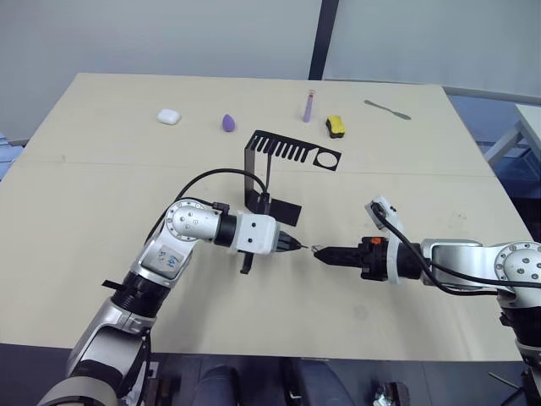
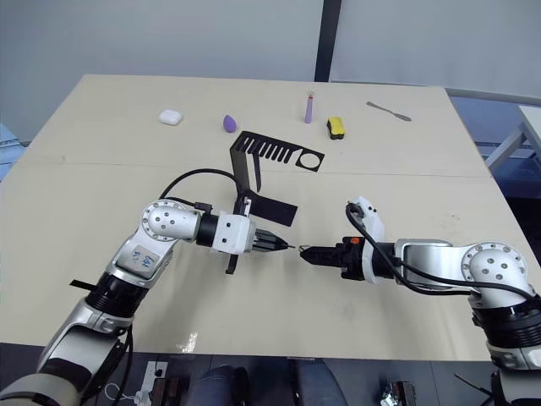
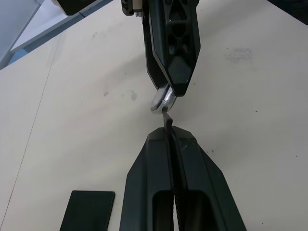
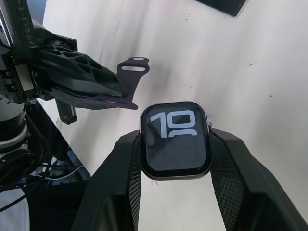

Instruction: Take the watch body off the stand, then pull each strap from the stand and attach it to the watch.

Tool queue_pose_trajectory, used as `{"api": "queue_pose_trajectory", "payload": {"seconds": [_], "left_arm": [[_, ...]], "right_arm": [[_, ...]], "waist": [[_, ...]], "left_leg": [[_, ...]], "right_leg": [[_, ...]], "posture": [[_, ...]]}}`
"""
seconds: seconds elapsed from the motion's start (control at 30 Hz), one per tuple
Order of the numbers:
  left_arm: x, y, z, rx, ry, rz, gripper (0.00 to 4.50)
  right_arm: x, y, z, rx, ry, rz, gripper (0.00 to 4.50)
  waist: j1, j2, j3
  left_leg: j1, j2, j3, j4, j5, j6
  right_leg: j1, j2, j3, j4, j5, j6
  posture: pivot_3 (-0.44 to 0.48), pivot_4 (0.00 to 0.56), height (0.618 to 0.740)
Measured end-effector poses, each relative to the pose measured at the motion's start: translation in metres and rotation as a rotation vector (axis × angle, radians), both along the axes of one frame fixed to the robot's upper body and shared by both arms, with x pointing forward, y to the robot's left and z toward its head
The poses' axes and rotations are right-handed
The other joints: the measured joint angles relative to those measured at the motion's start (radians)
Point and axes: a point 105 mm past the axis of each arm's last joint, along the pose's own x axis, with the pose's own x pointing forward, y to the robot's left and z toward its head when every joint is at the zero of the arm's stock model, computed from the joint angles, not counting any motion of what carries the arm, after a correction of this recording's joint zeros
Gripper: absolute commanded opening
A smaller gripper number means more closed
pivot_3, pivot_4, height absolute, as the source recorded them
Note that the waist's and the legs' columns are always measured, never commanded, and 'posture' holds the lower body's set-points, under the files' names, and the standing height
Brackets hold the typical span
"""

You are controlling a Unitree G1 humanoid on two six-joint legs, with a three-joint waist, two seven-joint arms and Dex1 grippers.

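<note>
While the watch body (image 4: 174, 139) sits clamped between the right gripper (image 4: 175, 159) fingers, screen up over the table (image 1: 101, 194), the left gripper (image 3: 169, 137) is pinched tight on a strap (image 4: 126, 79), tip almost touching the case edge. Stand (image 1: 269, 173) sits just behind the left gripper, a dark strap still hanging from it.

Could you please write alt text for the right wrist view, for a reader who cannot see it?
The right gripper holds the watch body between its two black fingers, its dark screen showing pale digits. Just beyond it, the left gripper pinches a thin black strap near the watch's edge, above a pale table.
</note>
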Motion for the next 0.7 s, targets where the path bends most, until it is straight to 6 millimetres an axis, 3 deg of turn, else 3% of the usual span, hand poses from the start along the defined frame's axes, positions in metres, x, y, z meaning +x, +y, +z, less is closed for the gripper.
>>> {"api": "queue_pose_trajectory", "payload": {"seconds": [0.7], "left_arm": [[-0.0007,-0.0030,0.0000,-0.011,0.005,-0.006,0.00]], "right_arm": [[0.0006,0.0002,0.0009,0.004,-0.004,-0.004,1.50]], "waist": [[0.000,0.000,0.000]], "left_leg": [[0.000,0.000,0.000,0.000,0.000,0.000]], "right_leg": [[0.000,0.000,0.000,0.000,0.000,0.000]], "posture": [[0.000,0.150,0.740]]}}
